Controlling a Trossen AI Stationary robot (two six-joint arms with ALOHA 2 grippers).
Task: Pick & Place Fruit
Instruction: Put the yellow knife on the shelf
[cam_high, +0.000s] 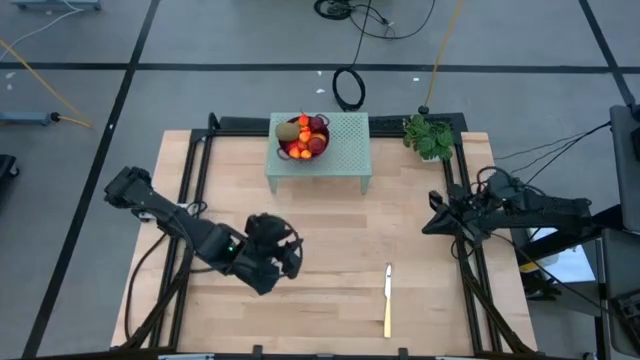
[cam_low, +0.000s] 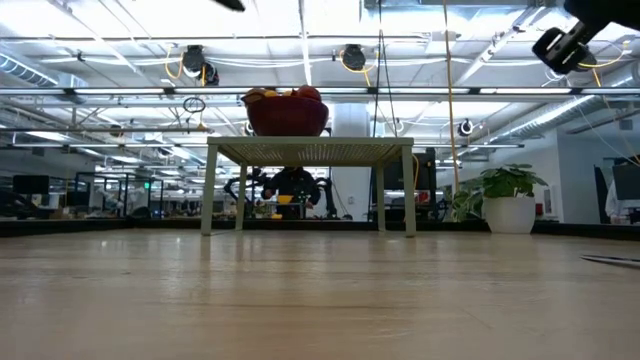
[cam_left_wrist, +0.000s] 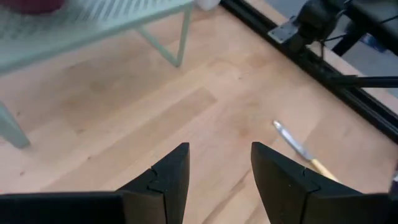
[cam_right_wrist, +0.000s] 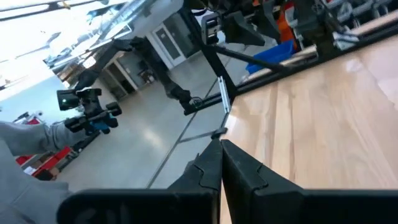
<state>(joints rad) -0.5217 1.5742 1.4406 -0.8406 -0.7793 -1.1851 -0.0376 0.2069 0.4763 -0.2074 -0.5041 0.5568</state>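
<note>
Two grippers, both mine, neither holding anything. Left gripper (cam_left_wrist: 214, 180): fingers spread with bare wood between them, hanging over the table's near-middle. Right gripper (cam_right_wrist: 221, 163): fingers pressed together, moving at the right edge.

Knife (cam_high: 387, 298): lies flat on the near-right boards, just ahead of my left fingers. Risk, as I judge it: a low sweep toward the far side could clip it and send it skidding.

Table (cam_high: 330, 240): pale wood planks, dark rails along both sides.

Stand (cam_high: 350, 150): small pale-green perforated platform on thin legs, at the far middle. Risk: coming in too low, I strike its edge or a leg.

Bowl (cam_high: 315, 148): dark red, sits on the stand. Risk: a hard push tips it off.

Fruit (cam_high: 303, 138): heaped in the bowl. Risk: round pieces squirt from a pinch and roll.

Plant (cam_high: 430, 137): potted, far right corner.

Room: grey floor, loose cables, ceiling lights, desks beyond.
</note>
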